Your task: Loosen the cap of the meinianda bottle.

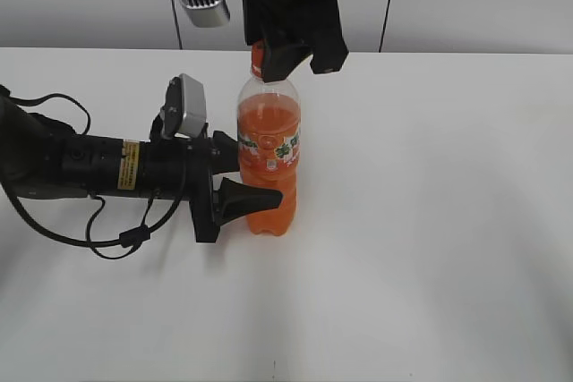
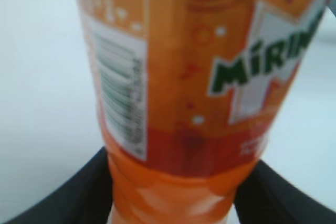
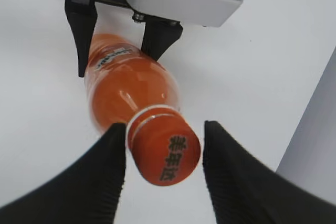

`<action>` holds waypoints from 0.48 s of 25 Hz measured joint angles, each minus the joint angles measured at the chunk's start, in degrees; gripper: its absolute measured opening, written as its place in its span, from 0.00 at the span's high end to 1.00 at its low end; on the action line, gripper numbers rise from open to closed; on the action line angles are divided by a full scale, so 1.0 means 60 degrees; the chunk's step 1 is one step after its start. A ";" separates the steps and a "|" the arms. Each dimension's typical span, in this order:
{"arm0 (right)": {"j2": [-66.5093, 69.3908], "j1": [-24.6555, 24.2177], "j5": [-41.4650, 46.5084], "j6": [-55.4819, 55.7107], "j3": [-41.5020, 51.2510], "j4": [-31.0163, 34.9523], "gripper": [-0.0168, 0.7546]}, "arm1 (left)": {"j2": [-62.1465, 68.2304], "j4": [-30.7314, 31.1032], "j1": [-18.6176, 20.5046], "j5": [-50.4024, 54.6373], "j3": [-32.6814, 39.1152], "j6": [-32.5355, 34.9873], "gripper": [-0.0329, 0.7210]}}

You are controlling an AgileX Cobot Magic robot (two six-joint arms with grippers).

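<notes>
I see the Mirinda bottle (image 1: 269, 163) upright on the white table (image 1: 430, 221), held at its body by my left gripper (image 1: 240, 178). My right gripper (image 3: 164, 153) stands around the cap (image 3: 167, 156), left finger touching, right finger apart.

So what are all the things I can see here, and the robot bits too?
bottle: one, clear plastic with orange drink and an orange-white-green label, standing upright on the table.
cap: one, orange with dark marks on top, on the bottle's neck.
table: one, white, under everything.
wall: pale grey panels behind the table.
left gripper: one, black, lying level, its fingers on either side of the bottle's lower body.
right gripper: one, black, coming from above, a finger on each side of the cap, with a gap showing on one side.
</notes>
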 joint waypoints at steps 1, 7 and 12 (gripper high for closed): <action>0.0000 0.0000 0.0000 0.0055 0.0000 0.0029 0.46 | 0.0000 0.0000 0.0000 0.0000 0.0000 -0.0008 0.42; 0.0000 0.0000 0.0000 0.0140 0.0000 0.0282 0.34 | 0.0000 0.0000 0.0000 0.0000 0.0000 -0.0008 0.42; -0.0222 0.0000 0.0000 0.1000 0.0000 0.0424 0.33 | 0.0000 0.0000 0.0000 0.0000 0.0000 -0.0008 0.42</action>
